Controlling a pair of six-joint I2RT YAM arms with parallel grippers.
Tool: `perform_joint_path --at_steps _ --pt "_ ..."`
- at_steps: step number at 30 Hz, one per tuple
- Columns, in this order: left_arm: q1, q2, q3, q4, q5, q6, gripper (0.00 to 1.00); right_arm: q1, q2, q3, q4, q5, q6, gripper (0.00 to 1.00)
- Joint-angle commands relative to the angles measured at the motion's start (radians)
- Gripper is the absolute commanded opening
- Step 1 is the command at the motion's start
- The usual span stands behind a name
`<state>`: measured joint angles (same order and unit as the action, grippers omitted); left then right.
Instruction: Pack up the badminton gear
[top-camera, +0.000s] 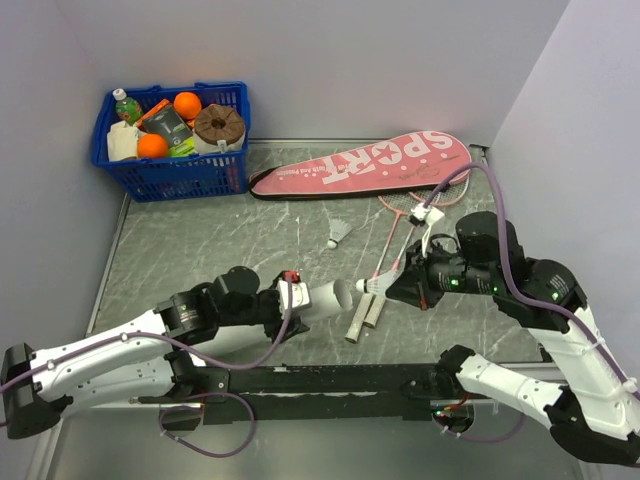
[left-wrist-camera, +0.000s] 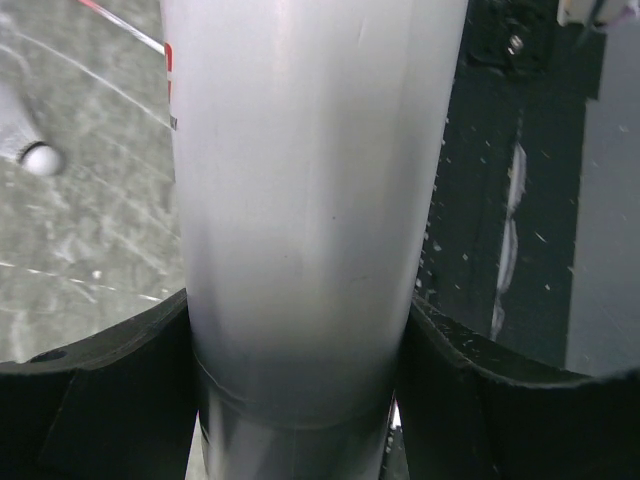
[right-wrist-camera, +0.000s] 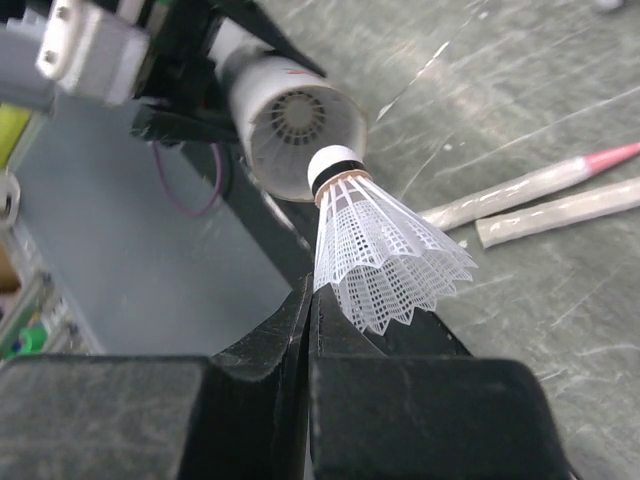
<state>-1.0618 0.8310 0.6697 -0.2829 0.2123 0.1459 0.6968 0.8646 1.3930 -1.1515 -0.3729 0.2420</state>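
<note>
The left gripper (top-camera: 296, 297) is clamping the long white tube (top-camera: 330, 297) from both sides, holding it tilted above the table with its open mouth facing right. The right gripper (right-wrist-camera: 312, 300), jaws pressed together, is pinching the skirt edge of a white shuttlecock (right-wrist-camera: 385, 250), whose cork is sitting just at the tube's rim.

With only a sliver of mesh pinched, the shuttlecock could be swivelling or slipping. If the cork is off-centre, it may catch the rim and the skirt may crumple.

Something round and ribbed is showing deep inside the tube, but I can't tell what. The pink SPORT case (top-camera: 365, 165) is lying flat at the back, while the rackets (right-wrist-camera: 530, 185) and a second shuttlecock (top-camera: 338, 235) are lying outside it. The blue basket (top-camera: 170, 178) is holding oranges and a bottle.
</note>
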Motion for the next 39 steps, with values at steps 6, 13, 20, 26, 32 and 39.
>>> perform_joint_path --at_steps 6,13,20,26,32,39 --pt "-0.07 -0.016 0.034 -0.009 -0.04 0.004 0.01 0.038 0.063 0.031 -0.04 -0.153 -0.093 0.0" --pt "-0.073 -0.044 0.025 0.005 -0.047 0.003 0.01 0.11 0.115 0.003 0.047 -0.166 -0.052 0.0" --pt "-0.073 -0.067 0.019 0.019 -0.025 0.006 0.01 0.153 0.16 -0.078 0.203 -0.202 0.005 0.0" --pt "-0.073 -0.104 0.007 0.044 -0.01 0.0 0.01 0.173 0.218 -0.166 0.403 -0.264 0.083 0.0" --pt "-0.073 -0.119 0.008 0.05 -0.008 -0.002 0.01 0.204 0.247 -0.253 0.653 -0.325 0.189 0.0" --pt "-0.073 -0.154 -0.001 0.068 -0.045 -0.006 0.01 0.224 0.251 -0.293 0.728 -0.302 0.241 0.07"
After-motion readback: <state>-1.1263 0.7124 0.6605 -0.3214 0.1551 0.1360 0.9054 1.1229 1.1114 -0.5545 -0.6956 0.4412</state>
